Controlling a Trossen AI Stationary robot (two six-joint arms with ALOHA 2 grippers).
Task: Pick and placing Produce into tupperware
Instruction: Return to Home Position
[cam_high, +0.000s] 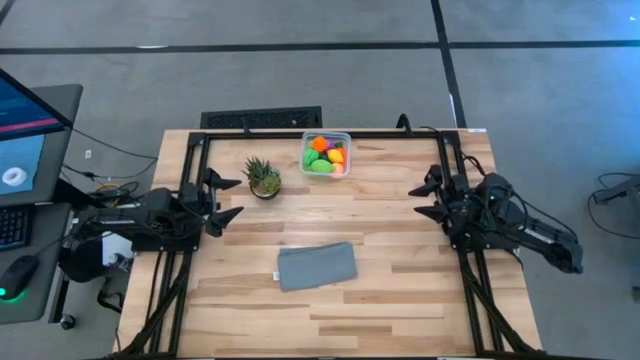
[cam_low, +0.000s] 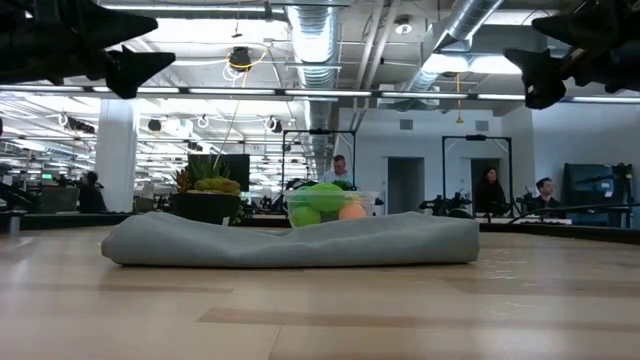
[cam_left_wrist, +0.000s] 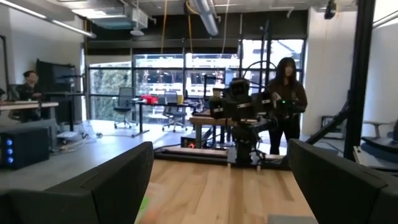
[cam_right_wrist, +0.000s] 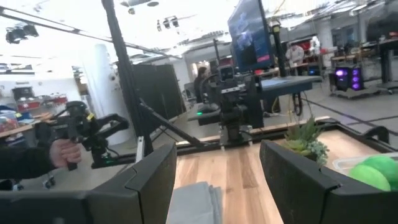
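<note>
Right gripper (cam_high: 418, 200) hangs over the table's (cam_high: 400, 290) right side, fingers partly open w/ nothing between them, pointing in toward the middle. Left gripper (cam_high: 235, 198) mirrors it on the left side, spread and likewise empty. The low view shows both well above the wood.

Between them, toward the far edge, the tupperware (cam_high: 347, 136) holds the produce (cam_high: 322, 156): green and orange pieces piled together, perhaps a pink or purple one near the top, though the high view is too coarse for a count. No piece shows loose on the boards. The potted plant (cam_high: 263, 177) stands just beside the tub on the left arm's side. The grey cloth (cam_high: 317, 266) lies flat nearer the front, well apart from both.

Judgement: sorting looks complete, and only parking the arms is left. To do that well:
- Draw each arm straight back along its own side, keeping height.
- Leave the fingers apart.
- Keep the left arm's elbow clear of the plant.
- Don't swing over the tub; a brush could tip it and spill the load.
</note>
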